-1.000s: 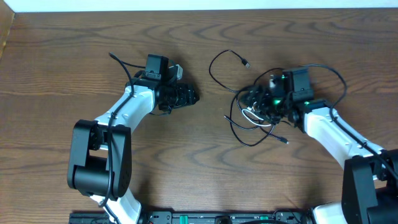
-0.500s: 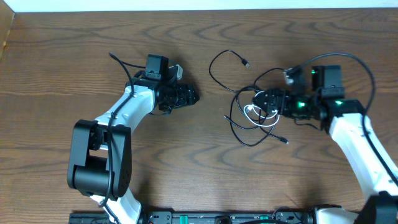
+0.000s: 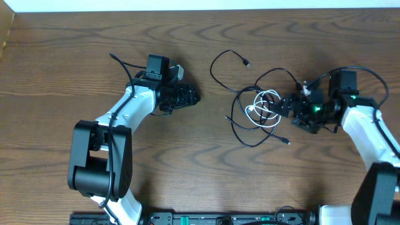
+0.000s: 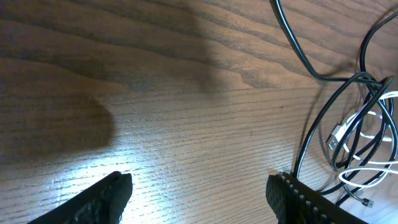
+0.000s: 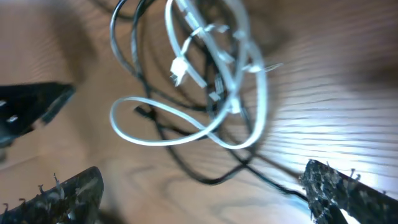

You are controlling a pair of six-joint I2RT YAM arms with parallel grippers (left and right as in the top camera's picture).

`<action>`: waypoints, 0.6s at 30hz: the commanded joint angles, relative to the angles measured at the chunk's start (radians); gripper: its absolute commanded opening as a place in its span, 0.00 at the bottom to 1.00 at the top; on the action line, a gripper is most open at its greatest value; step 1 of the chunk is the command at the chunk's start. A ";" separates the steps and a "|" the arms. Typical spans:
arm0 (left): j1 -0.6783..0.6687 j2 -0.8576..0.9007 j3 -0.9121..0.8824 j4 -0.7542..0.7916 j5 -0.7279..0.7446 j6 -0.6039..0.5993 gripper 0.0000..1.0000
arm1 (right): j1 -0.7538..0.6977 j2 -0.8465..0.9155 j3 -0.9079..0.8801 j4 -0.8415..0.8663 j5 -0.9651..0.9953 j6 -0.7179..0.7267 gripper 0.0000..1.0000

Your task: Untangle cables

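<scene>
With the tangled cables (image 3: 250, 119) on the worktop (image 3: 62, 50) just ahead of the right fingers (image 5: 62, 196), spread wide and empty, these should pinch one strand only (the white cable (image 5: 178, 67) looks freest), while the left fingers (image 4: 305, 199), also spread, hold nothing.

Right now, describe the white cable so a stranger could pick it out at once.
On the right half of the wooden table, a loose tangle of cables lies just in front of the right hand. The white cable is coiled in the tangle's middle; it is the only pale cord, the others all being black.
</scene>
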State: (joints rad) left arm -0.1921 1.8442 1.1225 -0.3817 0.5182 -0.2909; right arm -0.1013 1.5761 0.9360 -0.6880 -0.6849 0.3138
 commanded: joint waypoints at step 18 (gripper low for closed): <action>0.005 0.014 0.007 -0.002 0.006 0.009 0.75 | 0.052 0.049 -0.253 0.765 -0.365 0.545 0.99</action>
State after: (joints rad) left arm -0.1921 1.8442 1.1225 -0.3820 0.5186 -0.2909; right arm -0.0723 1.6241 0.6994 0.0551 -0.9951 0.7853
